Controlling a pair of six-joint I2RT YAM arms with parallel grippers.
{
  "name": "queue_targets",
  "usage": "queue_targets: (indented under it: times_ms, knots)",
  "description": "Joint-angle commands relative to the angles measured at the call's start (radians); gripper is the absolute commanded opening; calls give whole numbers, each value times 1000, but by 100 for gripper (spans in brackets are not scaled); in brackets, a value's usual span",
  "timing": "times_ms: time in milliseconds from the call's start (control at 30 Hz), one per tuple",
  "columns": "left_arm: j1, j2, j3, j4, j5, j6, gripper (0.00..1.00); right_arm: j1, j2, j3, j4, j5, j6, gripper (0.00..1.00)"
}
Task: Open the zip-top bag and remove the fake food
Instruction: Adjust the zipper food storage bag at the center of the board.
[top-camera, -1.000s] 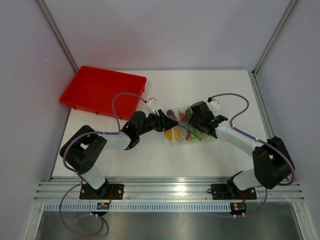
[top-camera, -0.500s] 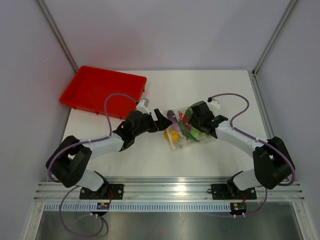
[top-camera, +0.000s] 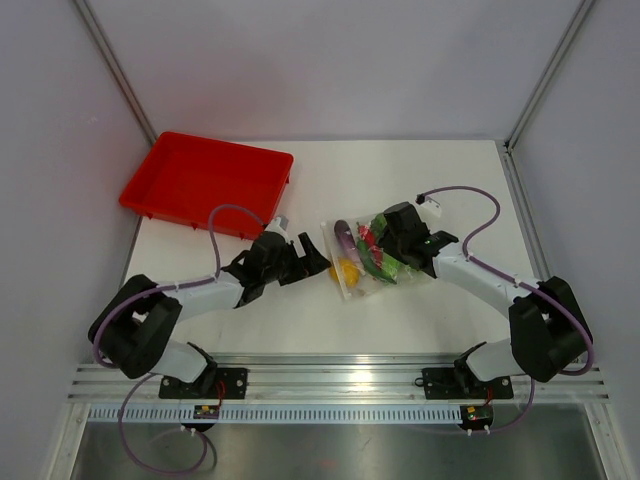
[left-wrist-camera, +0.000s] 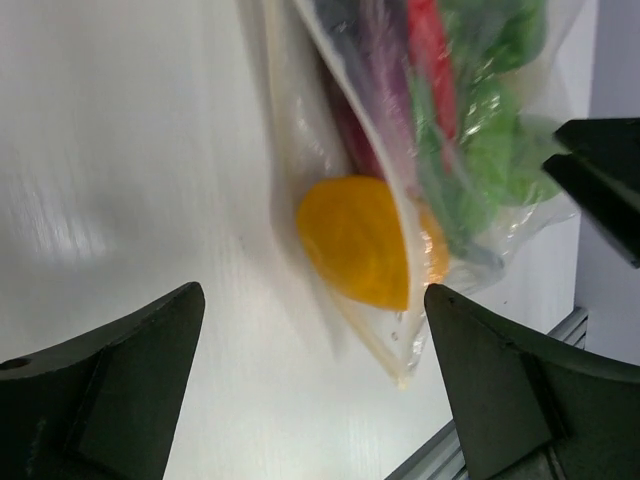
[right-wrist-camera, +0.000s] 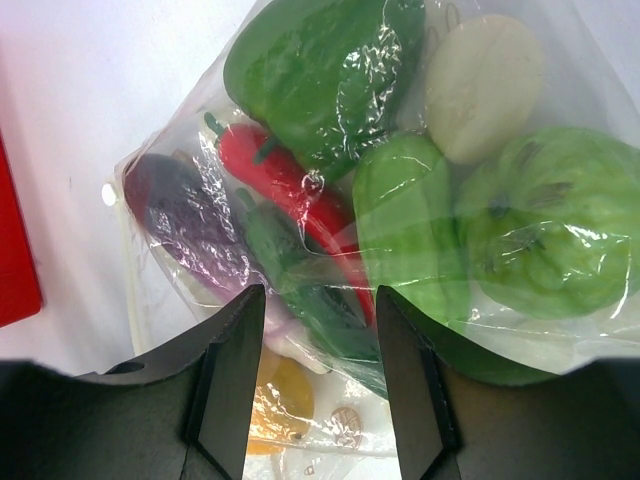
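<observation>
The zip-top bag lies mid-table, clear and crinkly, with the fake food inside. In the right wrist view I see a purple piece, a red pepper, several green pieces and a pale round one. The round yellow piece sits at the bag's near corner. My right gripper straddles the bag's middle, jaws part open above the plastic and a dark green piece. My left gripper stands wide open just left of the bag, with nothing between its fingers.
A red tray stands at the table's back left, holding nothing, and its edge shows in the right wrist view. The aluminium rail runs along the near edge. Grey walls enclose the table.
My left gripper has opened, let go of the bag's left edge and drawn back toward the near left. The right gripper has stayed part open over the bag.
</observation>
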Motion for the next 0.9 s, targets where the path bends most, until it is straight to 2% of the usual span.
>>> queue_targets:
  times_ms: [0, 467, 667, 800, 867]
  knots:
    - [6, 73, 22, 20, 90, -18, 94, -5, -30, -1, 25, -4, -35, 56]
    - [6, 96, 62, -81, 75, 72, 92, 15, -60, -26, 118, -174, -154, 66]
    - [12, 123, 108, -116, 69, 105, 91, 49, -33, 3, 107, -183, -178, 63]
    - [13, 127, 116, -97, 81, 128, 91, 58, -25, 31, 82, -245, -189, 62]
    - [13, 126, 114, -68, 104, 134, 92, 67, -28, 72, 20, -277, -203, 70]
